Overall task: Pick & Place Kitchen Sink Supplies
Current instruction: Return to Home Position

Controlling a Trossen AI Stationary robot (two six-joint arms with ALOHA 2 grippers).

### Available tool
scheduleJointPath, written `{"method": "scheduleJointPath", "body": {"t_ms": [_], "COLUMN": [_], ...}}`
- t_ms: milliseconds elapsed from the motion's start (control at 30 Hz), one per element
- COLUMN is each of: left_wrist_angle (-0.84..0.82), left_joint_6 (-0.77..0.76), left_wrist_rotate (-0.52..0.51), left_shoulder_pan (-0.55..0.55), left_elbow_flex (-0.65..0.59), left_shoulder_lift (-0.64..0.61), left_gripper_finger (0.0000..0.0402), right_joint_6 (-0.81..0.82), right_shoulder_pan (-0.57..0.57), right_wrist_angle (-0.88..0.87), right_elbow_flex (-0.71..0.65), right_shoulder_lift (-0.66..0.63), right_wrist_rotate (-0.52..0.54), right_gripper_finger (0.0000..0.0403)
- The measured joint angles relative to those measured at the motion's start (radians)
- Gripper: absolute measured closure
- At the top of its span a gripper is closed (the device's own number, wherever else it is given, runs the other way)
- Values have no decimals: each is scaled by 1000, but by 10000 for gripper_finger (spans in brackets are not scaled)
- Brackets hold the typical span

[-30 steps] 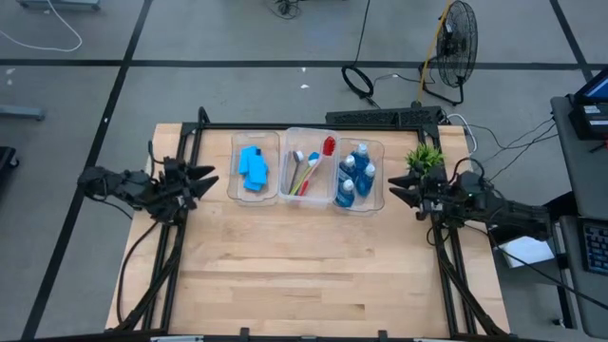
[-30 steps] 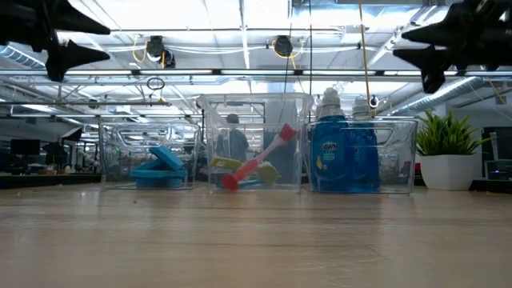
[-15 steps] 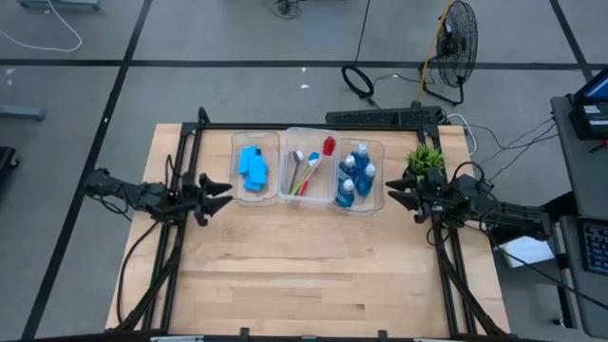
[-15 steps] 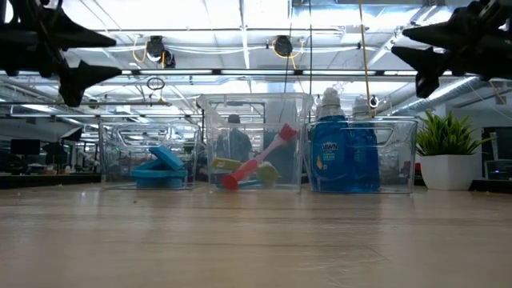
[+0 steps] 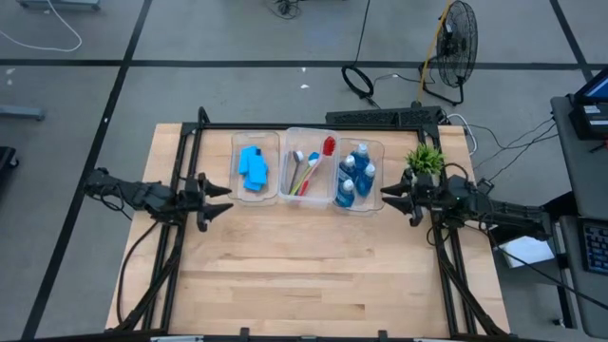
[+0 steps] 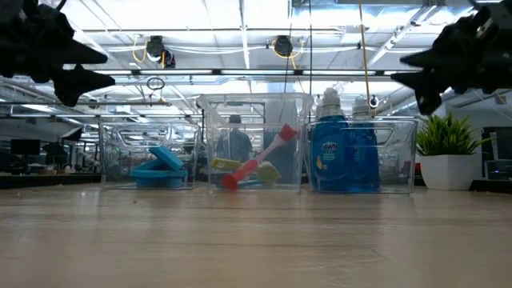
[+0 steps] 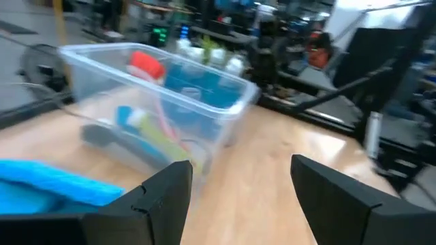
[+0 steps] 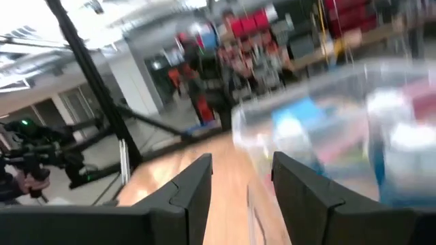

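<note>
Three clear bins stand side by side at the table's far middle. The left bin holds blue sponges [image 5: 252, 166], the middle bin [image 5: 306, 174] holds long-handled brushes [image 6: 254, 166], and the right bin holds blue-liquid bottles [image 5: 355, 177]. My left gripper [image 5: 223, 195] hovers above the table left of the sponge bin, pointing level toward the bins, open with nothing between its fingers [image 7: 170, 197]. My right gripper [image 5: 388, 197] hovers right of the bottle bin, pointing toward it, also open and holding nothing [image 8: 242, 184].
A small green potted plant [image 5: 425, 158] stands on the table's far right, just beyond my right gripper. Black frame rails [image 5: 180, 161] run along both sides of the table. The broad wooden top [image 5: 304, 266] lies nearer than the bins.
My left gripper has sunk and gone a little toward the table's near edge and toward the bins, rolling as it went. My right gripper has sunk slightly and edged toward the bottle bin. Neither gripper's finger gap has changed. The supplies in the bins have not moved.
</note>
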Motion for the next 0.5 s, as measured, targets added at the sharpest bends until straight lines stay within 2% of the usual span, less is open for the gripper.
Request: {"method": "scheduleJointPath", "body": {"t_ms": [100, 233, 500], "left_wrist_angle": [-44, -73, -93], "left_joint_6": [-6, -24, -7], "left_wrist_rotate": [-45, -67, -71], "left_shoulder_pan": [0, 0, 0], "left_elbow_flex": [1, 1, 1], "left_shoulder_lift": [0, 0, 0], "left_gripper_finger": [149, 149, 149], "right_joint_6": [6, -69, -99], "right_shoulder_pan": [0, 0, 0], "right_wrist_angle": [-20, -9, 3], "right_elbow_flex": [-1, -2, -2], "right_shoulder_lift": [1, 1, 1], "right_wrist_rotate": [0, -3, -3], "right_gripper_finger": [261, 261, 261]}}
